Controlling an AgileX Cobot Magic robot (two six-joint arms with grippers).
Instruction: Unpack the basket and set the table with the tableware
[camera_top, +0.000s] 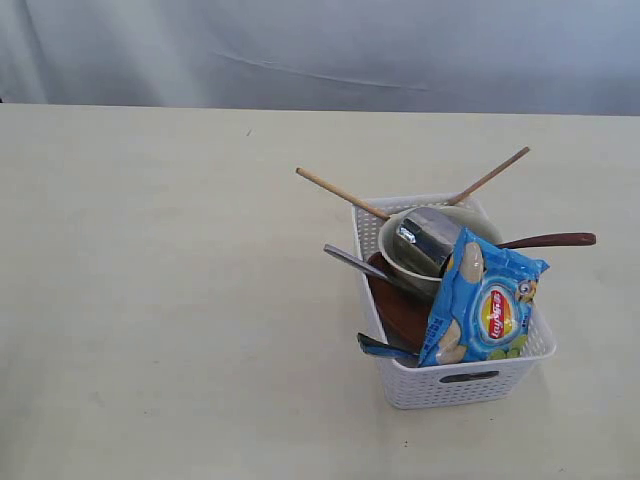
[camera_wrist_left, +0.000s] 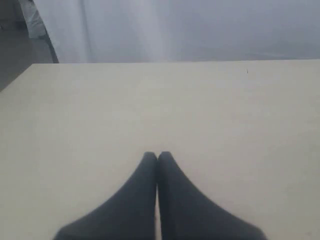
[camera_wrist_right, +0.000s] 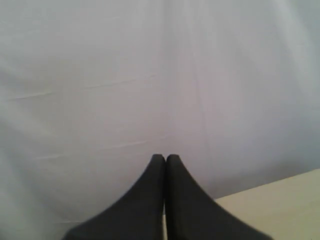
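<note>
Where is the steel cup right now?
In the exterior view, the steel cup lies tilted in the white bowl inside the basket, right of centre, next to the blue crisp packet.

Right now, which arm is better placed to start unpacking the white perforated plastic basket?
Probably the right: on the cream tabletop the basket stands right of centre, that arm's side.

We see a smooth, matt cream tabletop (camera_top: 180, 300) carrying a white plastic basket (camera_top: 455, 385) with finely perforated walls. The steel cup (camera_top: 428, 240) is mirror-bright, and the metal utensil handle (camera_top: 352, 261) has a duller grey sheen. The chopsticks (camera_top: 340, 192) are pale bare wood, while the spoon handle (camera_top: 550, 240) is dark reddish wood with a slight gloss. The blue crisp packet (camera_top: 485, 310) is shiny, crinkled film. The bowl (camera_top: 474, 217) looks smooth and white, the plate (camera_top: 400, 310) smooth and brown. The backdrop (camera_top: 320, 50) is matt pale cloth.
</note>
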